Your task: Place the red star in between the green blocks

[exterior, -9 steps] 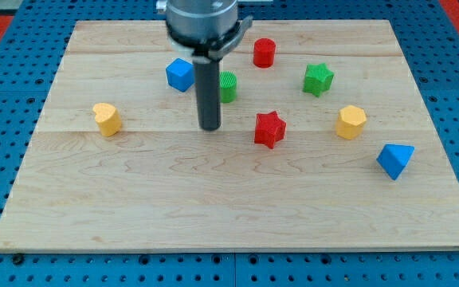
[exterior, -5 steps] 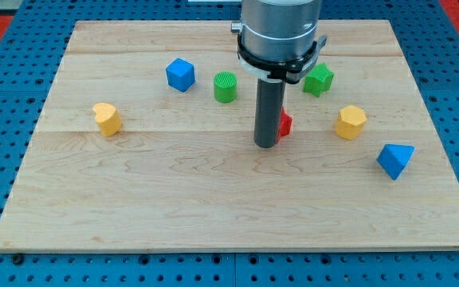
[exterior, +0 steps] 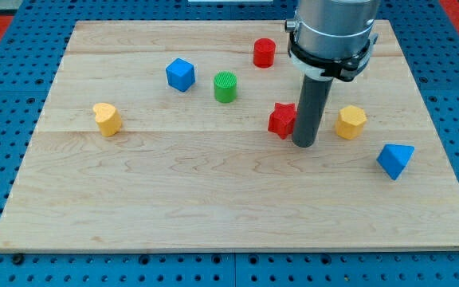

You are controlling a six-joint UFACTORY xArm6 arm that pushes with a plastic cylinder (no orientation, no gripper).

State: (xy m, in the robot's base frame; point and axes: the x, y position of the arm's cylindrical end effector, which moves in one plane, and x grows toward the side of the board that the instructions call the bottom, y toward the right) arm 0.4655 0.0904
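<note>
The red star lies right of the board's middle. My tip stands just to its right and slightly below, touching or nearly touching it. The green cylinder sits up and to the left of the star. The green star block is hidden behind my arm at the upper right. The rod also stands between the red star and the yellow hexagon block.
A red cylinder is near the view's top. A blue cube lies left of the green cylinder. A yellow block sits at the left. A blue triangular block sits at the right.
My tip swept from left of the red star, past its lower side, to its right. The red star shifted slightly up and to the right. The arm now hides the green star.
</note>
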